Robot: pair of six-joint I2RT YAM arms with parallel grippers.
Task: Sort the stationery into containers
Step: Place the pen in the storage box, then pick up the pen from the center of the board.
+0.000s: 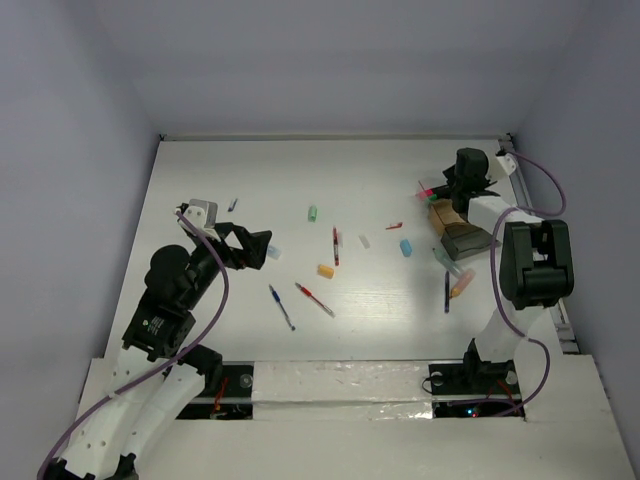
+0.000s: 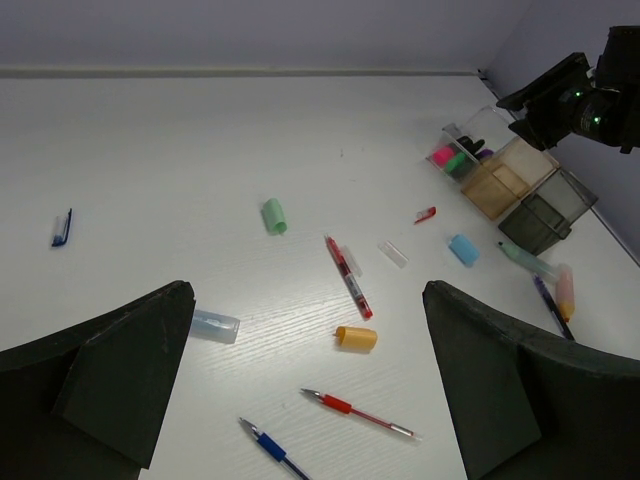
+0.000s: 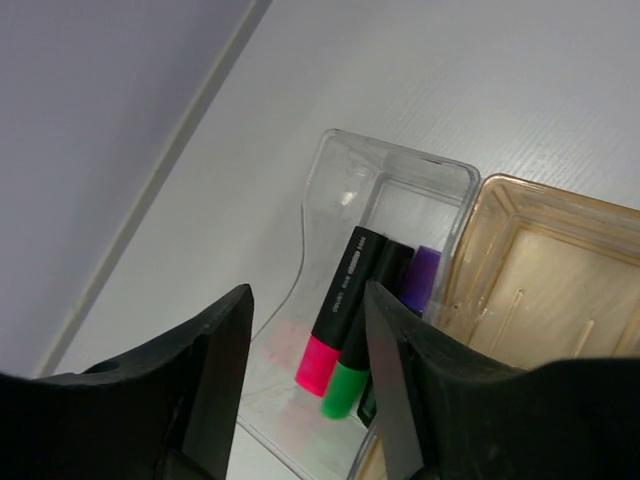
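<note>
the right gripper (image 3: 308,300) hangs over the far end of the small clear plastic box with divided compartments (image 3: 330,160), its two black fingers (image 3: 215,375) spread apart with nothing between them. below the gap, in the clear end compartment, a black-bodied highlighter with a pink cap (image 3: 335,320) and a black-bodied highlighter with a green cap (image 3: 383,280) lie side by side, touching, and a purple item (image 3: 422,275) lies just beside them against the divider. the neighbouring tan-tinted compartment (image 3: 560,290) shows only its bare floor.

the left gripper (image 1: 260,250) is held above the left half of the white table (image 1: 380,170), jaws wide apart and empty. loose on the table ahead of it lie a small green eraser (image 2: 274,216), a small orange eraser (image 2: 356,338), a small blue eraser (image 2: 463,249), a thin red pen (image 2: 348,277) lying nearly straight away from the arms, a second thin red pen (image 2: 358,411) and a thin blue pen (image 2: 270,445) nearer the arms. a dark pen (image 1: 446,292) and an orange-tipped highlighter (image 1: 462,283) lie close together just in front of the box.
</note>
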